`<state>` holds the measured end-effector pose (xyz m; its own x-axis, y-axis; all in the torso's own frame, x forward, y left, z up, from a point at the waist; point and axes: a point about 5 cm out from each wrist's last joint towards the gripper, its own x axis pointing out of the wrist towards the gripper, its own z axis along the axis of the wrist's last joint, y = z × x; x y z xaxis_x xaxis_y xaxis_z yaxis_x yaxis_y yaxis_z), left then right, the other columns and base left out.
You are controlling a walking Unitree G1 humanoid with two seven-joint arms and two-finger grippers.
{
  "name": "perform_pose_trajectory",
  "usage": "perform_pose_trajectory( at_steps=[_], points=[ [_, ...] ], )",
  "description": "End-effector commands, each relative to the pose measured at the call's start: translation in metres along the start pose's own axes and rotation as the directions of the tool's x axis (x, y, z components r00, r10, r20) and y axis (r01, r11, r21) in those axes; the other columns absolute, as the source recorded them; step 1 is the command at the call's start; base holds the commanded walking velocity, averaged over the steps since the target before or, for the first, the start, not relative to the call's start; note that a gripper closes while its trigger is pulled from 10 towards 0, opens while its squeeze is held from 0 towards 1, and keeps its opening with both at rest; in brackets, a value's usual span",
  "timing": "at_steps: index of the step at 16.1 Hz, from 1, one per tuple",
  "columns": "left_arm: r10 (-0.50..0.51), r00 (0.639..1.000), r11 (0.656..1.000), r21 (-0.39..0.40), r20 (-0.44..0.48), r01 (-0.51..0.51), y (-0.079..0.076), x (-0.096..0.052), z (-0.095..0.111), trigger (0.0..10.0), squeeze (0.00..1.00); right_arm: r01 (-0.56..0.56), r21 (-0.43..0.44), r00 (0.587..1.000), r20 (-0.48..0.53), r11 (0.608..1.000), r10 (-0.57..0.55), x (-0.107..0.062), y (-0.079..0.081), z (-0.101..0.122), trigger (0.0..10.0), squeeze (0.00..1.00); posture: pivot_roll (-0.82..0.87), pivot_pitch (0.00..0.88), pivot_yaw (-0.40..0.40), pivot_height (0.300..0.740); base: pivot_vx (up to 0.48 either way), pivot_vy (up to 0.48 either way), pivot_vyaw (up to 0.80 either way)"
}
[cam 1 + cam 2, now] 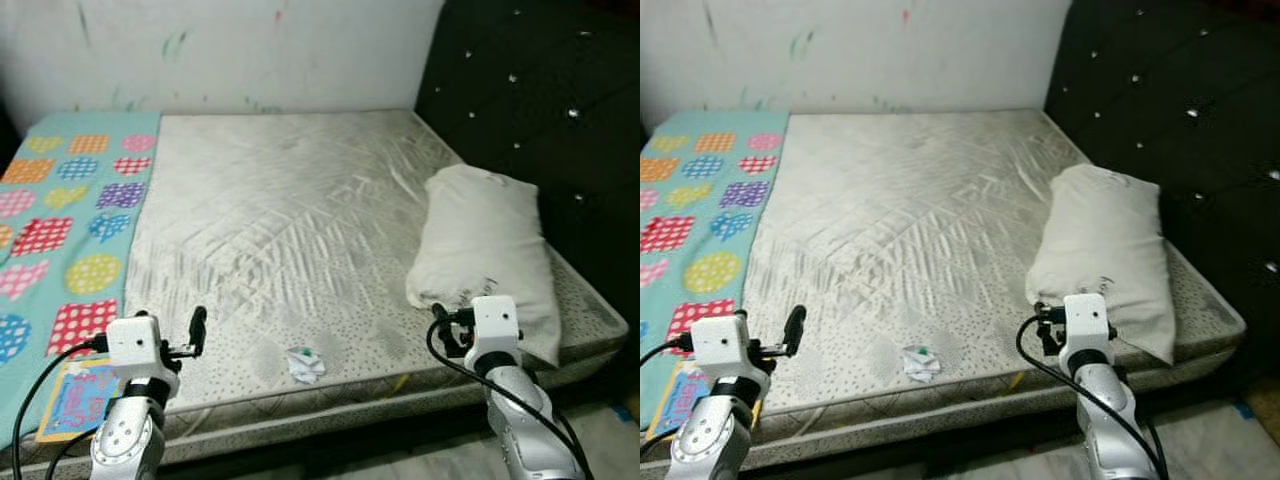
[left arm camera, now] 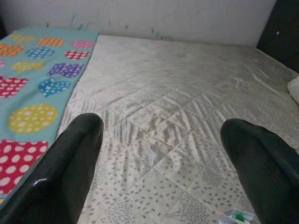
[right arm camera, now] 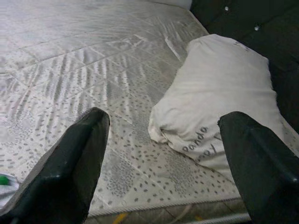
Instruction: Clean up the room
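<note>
With both the left gripper [image 2: 163, 154] and right gripper [image 3: 163, 158] spread and empty above the mattress's [image 1: 290, 200] near edge, the left should probably move right and descend onto the crumpled wrapper [image 1: 304, 364] lying there, pinching its raised folds.

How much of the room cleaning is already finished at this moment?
Little looks done. The crumpled wrapper lies on the mattress near its front edge, and the pillow lies by the headboard. The left gripper and the right gripper are open, holding nothing. Picking up the wrapper remains.
</note>
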<state>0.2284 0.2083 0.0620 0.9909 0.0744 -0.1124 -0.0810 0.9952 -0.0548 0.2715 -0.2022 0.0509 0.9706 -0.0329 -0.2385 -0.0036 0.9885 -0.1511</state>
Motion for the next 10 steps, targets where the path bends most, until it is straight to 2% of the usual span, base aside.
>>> perform_pose_trajectory(
  at_steps=[1, 9, 10],
  points=[
    [-0.01, 1.0, 1.0, 0.011, 0.011, 0.01, -0.0011, -0.0002, 0.0028, 10.0, 0.0, -0.002, -0.002, 1.0, -0.001, 1.0, 0.002, 0.0008, -0.0007, 0.0009, 10.0, 0.0, -0.04, 0.0, -0.063, 0.74, 0.0, 0.0, 0.0],
    [-0.015, 1.0, 1.0, 0.014, 0.014, 0.014, -0.0014, 0.0021, 0.0039, 10.0, 0.0, -0.002, 0.003, 1.0, 0.0, 1.0, 0.002, 0.0026, 0.001, 0.0014, 10.0, 0.0, -0.04, 0.0, -0.059, 0.74, 0.0, 0.0, 0.0],
    [-0.016, 1.0, 1.0, 0.015, 0.014, 0.016, -0.0018, 0.0023, 0.0038, 10.0, 0.0, -0.002, 0.004, 1.0, 0.0, 1.0, 0.002, 0.0029, 0.001, 0.0015, 10.0, 0.0, -0.04, 0.0, -0.06, 0.74, 0.24, 0.0, 0.0]
  ],
)
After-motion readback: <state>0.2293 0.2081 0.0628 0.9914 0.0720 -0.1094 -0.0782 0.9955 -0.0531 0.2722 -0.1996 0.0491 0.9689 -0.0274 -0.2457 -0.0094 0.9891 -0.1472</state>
